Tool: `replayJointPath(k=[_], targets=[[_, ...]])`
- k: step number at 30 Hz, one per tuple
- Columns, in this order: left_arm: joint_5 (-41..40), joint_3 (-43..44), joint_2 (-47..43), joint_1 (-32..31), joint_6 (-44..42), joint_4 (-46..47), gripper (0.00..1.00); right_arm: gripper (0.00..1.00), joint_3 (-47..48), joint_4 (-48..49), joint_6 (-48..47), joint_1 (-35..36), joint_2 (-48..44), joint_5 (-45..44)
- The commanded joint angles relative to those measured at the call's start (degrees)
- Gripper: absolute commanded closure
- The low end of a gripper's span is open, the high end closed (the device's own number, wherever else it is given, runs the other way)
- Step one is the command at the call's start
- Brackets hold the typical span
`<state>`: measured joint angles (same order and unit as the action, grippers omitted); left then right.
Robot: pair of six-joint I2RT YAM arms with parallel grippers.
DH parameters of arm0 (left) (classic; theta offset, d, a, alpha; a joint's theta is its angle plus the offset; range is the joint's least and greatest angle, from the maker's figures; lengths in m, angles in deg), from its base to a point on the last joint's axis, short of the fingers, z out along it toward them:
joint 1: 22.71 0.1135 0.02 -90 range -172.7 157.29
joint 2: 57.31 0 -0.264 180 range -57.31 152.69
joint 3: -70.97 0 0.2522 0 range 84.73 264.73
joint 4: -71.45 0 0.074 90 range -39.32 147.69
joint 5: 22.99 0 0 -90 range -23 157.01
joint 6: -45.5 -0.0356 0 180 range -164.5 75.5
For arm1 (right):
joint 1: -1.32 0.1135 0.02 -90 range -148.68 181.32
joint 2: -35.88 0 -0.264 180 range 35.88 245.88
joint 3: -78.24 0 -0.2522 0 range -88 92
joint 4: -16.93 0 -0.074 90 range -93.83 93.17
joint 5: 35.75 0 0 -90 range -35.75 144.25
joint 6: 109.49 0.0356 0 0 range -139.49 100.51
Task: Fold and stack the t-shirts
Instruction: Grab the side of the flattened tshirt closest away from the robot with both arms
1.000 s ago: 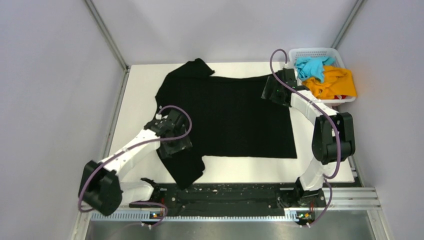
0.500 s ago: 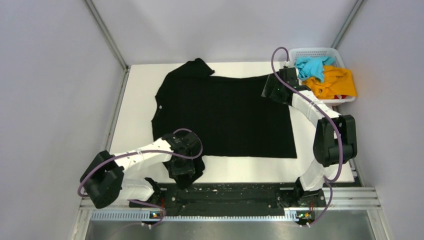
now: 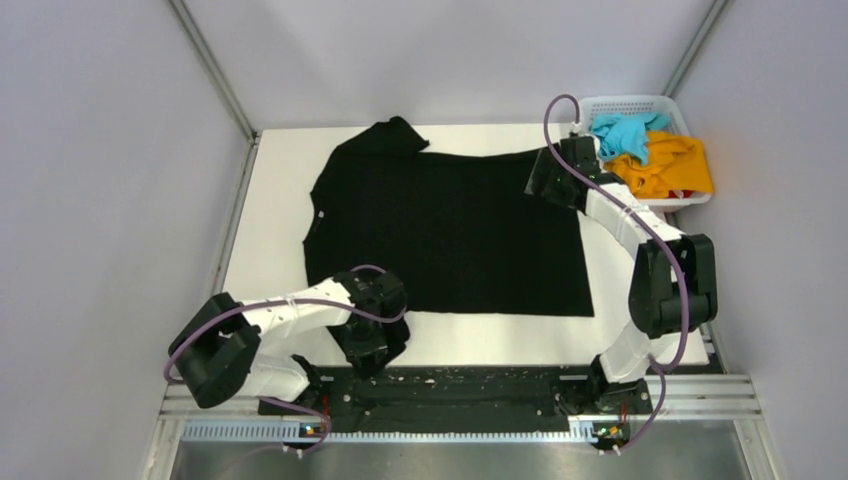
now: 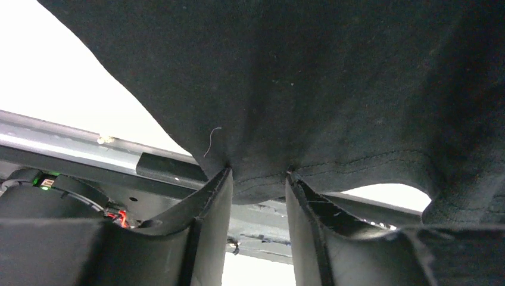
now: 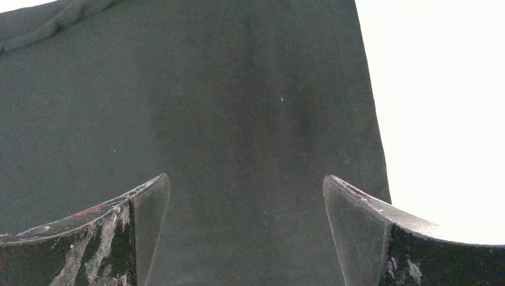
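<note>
A flat white table top (image 3: 268, 210) fills the middle of the overhead view, brightly and evenly lit, with only soft shadows. Plain pale grey wall panels (image 3: 100, 180) close it in on the left, right and far sides, with slim silver metal corner struts (image 3: 212, 72) at the far corners. Along the near edge run a black base plate (image 3: 450, 388) and a silver slotted metal rail (image 3: 450, 432). Below them lies what may be a dull grey metal floor strip (image 3: 450, 462).

Even light is cast, apparently from above; the table (image 5: 440, 119) is blown out in wrist views, the black t-shirt (image 3: 450, 230) left featureless overhead.
</note>
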<state>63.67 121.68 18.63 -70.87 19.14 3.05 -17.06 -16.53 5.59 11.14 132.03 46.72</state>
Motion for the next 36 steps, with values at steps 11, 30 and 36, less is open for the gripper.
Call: replayJointPath(k=[11, 30, 36], targets=[[-9.2, -0.1, 3.5, -0.3, 8.4, 2.5, 0.73, 0.01, -5.1, 2.3, 2.5, -0.5, -8.8, -4.7], [-11.0, -2.0, 7.1, 0.7, 7.3, 23.7, 0.73, 0.01, -8.2, 1.5, 3.2, -0.5, -13.1, -6.2], [-9.2, -3.2, 10.2, 0.8, 8.1, 23.2, 1.00, 0.01, -8.3, 1.3, 3.2, -0.5, -13.2, -6.4]])
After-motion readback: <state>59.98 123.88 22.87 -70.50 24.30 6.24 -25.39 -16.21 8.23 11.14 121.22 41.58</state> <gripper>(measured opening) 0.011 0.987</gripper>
